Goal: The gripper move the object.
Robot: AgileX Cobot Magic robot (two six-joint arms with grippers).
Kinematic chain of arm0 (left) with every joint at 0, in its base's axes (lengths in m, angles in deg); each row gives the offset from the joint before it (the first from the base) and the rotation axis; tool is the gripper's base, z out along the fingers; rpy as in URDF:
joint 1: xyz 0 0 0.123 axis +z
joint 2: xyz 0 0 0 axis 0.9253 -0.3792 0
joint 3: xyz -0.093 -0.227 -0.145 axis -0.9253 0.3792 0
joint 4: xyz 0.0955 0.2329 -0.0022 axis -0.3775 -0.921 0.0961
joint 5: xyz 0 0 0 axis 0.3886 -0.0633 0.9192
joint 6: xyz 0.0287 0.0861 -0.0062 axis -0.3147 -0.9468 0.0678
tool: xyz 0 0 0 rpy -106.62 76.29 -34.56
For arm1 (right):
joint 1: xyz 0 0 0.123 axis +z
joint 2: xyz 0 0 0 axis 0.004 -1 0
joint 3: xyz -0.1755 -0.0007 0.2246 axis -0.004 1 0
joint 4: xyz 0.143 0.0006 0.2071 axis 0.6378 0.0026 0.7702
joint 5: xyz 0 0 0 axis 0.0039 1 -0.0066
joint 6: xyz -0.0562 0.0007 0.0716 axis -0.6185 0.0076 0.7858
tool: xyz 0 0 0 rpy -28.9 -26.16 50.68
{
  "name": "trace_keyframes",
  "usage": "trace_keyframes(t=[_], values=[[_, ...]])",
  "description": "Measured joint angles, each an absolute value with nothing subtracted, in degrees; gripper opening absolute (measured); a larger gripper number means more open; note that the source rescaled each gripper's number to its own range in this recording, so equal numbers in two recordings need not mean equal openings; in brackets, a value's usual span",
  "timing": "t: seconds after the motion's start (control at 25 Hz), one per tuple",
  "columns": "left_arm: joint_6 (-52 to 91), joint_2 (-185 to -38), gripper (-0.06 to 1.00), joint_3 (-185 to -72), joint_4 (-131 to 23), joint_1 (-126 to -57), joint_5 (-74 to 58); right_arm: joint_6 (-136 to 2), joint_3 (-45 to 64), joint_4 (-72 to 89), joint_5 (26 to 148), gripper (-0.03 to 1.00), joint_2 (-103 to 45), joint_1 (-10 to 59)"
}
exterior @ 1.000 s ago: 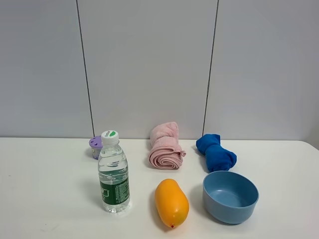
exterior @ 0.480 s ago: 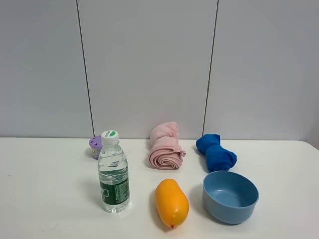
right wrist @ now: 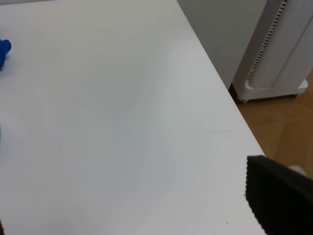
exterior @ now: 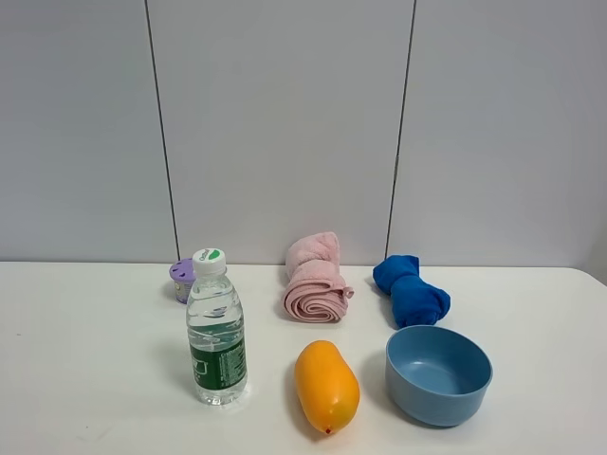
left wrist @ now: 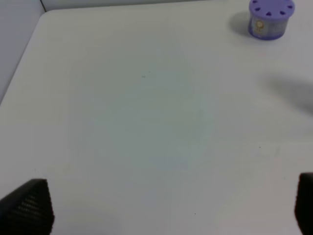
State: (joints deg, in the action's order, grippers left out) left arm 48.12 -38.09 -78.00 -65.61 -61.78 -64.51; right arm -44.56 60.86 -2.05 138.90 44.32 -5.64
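We see the blue bowl (exterior: 438, 373) sitting beside the mango (exterior: 326, 387), left gripper (left wrist: 166, 208) spread wide (right one's (right wrist: 274, 200) anyone's guess).

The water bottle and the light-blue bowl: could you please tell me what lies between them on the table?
In the exterior high view, the orange mango-like fruit lies between the water bottle and the light-blue bowl, touching neither.

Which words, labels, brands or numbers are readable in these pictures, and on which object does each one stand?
None can be read.
Water bottle green label: white print, too small to read.
Bottle cap: green mark, blurred.
Purple jar: small picture on its side, no legible text.
Light-blue bowl, towels, orange fruit: plain.
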Motion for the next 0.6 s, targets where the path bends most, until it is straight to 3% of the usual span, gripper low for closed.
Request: trace_keyframes(t=[0.6], values=[[48.12, -38.09, 1.0, -78.0, -65.61, -61.78, -64.51, -44.56, 60.86, -2.05, 138.9, 1.0, 44.32, -5.64]])
